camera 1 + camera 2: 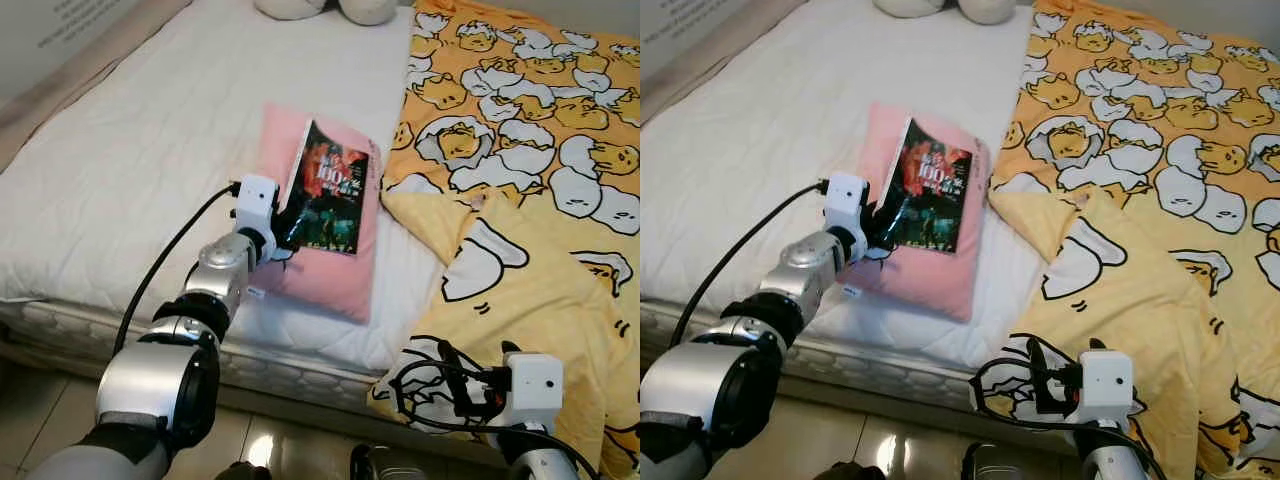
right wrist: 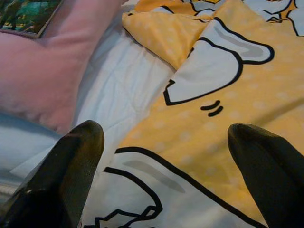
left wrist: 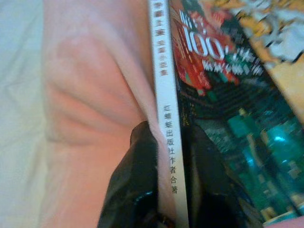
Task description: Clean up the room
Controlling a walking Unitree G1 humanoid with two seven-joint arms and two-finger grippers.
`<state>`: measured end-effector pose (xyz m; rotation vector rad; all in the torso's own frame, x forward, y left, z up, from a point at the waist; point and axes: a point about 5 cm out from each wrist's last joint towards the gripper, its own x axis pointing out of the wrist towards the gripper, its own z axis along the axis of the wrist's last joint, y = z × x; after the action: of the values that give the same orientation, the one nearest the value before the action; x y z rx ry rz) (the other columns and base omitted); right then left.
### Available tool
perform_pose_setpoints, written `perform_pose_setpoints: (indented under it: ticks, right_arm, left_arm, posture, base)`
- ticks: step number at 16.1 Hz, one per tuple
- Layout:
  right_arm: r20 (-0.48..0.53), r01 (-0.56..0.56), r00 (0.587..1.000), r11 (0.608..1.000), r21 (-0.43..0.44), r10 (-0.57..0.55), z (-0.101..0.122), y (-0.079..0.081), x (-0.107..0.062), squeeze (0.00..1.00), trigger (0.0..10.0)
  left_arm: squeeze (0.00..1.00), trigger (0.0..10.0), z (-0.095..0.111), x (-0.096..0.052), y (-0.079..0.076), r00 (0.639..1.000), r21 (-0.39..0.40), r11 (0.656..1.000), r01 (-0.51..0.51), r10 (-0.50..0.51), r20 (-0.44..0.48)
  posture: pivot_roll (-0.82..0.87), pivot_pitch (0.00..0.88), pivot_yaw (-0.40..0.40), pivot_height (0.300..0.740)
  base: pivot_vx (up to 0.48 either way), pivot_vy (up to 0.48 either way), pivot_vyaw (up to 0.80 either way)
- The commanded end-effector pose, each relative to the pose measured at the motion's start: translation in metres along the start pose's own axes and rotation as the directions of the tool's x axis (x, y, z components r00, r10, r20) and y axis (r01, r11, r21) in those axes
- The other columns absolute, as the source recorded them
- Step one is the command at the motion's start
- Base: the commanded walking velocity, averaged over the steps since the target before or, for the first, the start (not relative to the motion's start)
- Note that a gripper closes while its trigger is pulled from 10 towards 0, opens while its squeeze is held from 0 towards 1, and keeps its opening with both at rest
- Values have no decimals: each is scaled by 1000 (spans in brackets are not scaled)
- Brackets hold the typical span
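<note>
I'm pinching the book (image 1: 330,190) with my left gripper (image 3: 168,190), fingers clamped across its spine edge, the pink pillow (image 1: 330,270) lying beneath. It's looking thin, light and bendy, so I'm gripping near the spine. The left wrist view is showing the clamped spine; the right wrist view is showing my right gripper (image 2: 166,161) spread open over the yellow quilt (image 2: 237,109).

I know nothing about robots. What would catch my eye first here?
Probably the bright yellow blanket with cartoon egg figures, spread over the right side of the bed. Next, the left gripper pinching the spine edge of a dark book that lies on a pink pillow. The right gripper hangs open above the blanket's near edge.
</note>
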<state>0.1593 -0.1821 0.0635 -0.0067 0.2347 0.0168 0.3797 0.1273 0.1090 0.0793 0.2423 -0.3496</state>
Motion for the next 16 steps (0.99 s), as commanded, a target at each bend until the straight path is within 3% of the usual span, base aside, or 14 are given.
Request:
perform_pose_setpoints:
  ticks: [1,3,4,5,7,8,11,16]
  right_arm:
    - [-11,0,1000,1000,-3,0,-4,-2,-1,0,10000]
    - [-20,2,1000,1000,-3,-2,-6,-3,-3,0,10000]
    - [-31,6,999,1000,-2,-6,-8,-3,-6,0,10000]
    - [-36,8,999,1000,-1,-8,-9,-3,-6,0,10000]
    - [-42,9,999,1000,0,-9,-11,-3,-7,0,10000]
    - [-46,9,999,1000,1,-8,-11,-3,-7,0,10000]
    - [-54,5,999,1000,1,-5,-13,-3,-9,0,10000]
    - [-61,10,998,1000,-4,-10,-14,-4,-12,0,10000]
  left_arm:
    - [1000,10000,-26,-6,2,992,31,999,-26,30,-122]
    - [1000,10000,-37,-11,13,971,114,988,-105,127,-203]
    - [1000,10000,-43,-18,30,939,238,951,-196,252,-233]
    - [1000,10000,-38,-17,32,942,276,938,-210,270,-201]
    - [1000,10000,-29,-15,33,948,271,935,-228,277,-156]
    - [0,10000,-27,-13,29,958,237,949,-209,247,-147]
    - [0,10000,-30,-12,24,961,145,966,-213,234,-149]
    - [0,10000,-20,-8,14,981,53,981,-185,188,-45]
  posture:
    - [-236,69,-2,740]
    - [-240,74,1,740]
    - [-245,78,4,740]
    - [-246,81,5,740]
    - [-246,87,6,740]
    - [-246,89,6,740]
    - [-245,90,5,740]
    - [-254,99,0,740]
  base:
    - [0,0,0]
    - [0,0,0]
    - [0,0,0]
    - [0,0,0]
    - [0,0,0]
    - [0,0,0]
    - [0,0,0]
    - [0,0,0]
